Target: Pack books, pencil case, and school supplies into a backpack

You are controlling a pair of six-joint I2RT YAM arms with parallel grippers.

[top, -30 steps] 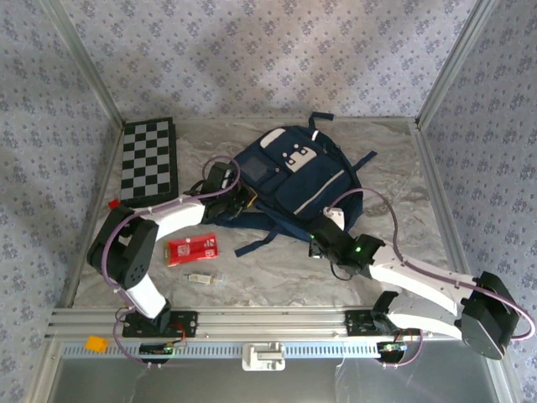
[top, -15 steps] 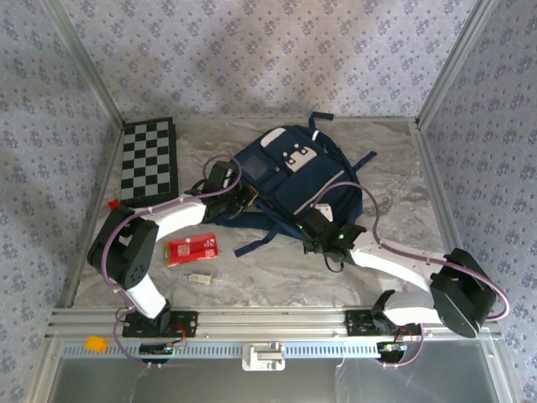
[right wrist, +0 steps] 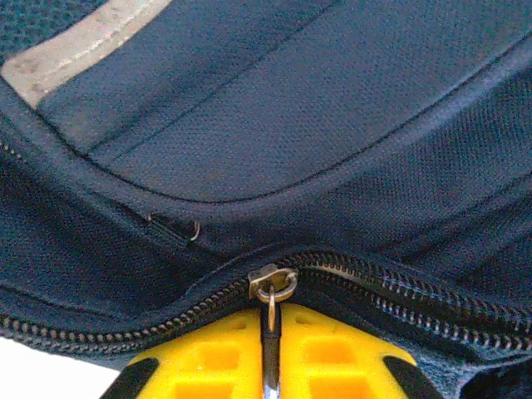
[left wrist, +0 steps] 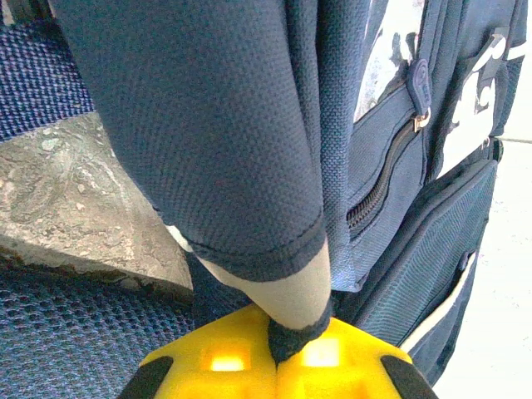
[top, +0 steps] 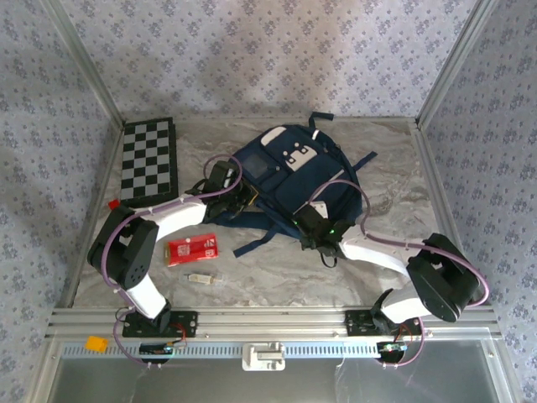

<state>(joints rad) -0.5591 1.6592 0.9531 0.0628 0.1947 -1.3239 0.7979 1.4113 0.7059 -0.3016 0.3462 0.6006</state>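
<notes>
Backpack [top: 294,172] zipper pull [right wrist: 273,285] in low, outstretched right claw [right wrist: 270,331]

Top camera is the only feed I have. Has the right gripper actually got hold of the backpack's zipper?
Observer: Yes. In the right wrist view the right gripper is shut on the zipper tab, with the metal slider just past its fingertips.
Operator: And the left gripper?
Observer: In the left wrist view the left gripper pinches a navy fold of the backpack that has a pale lining.
Operator: Anything beside that fold?
Observer: A pocket zipper runs just to its right.
</notes>
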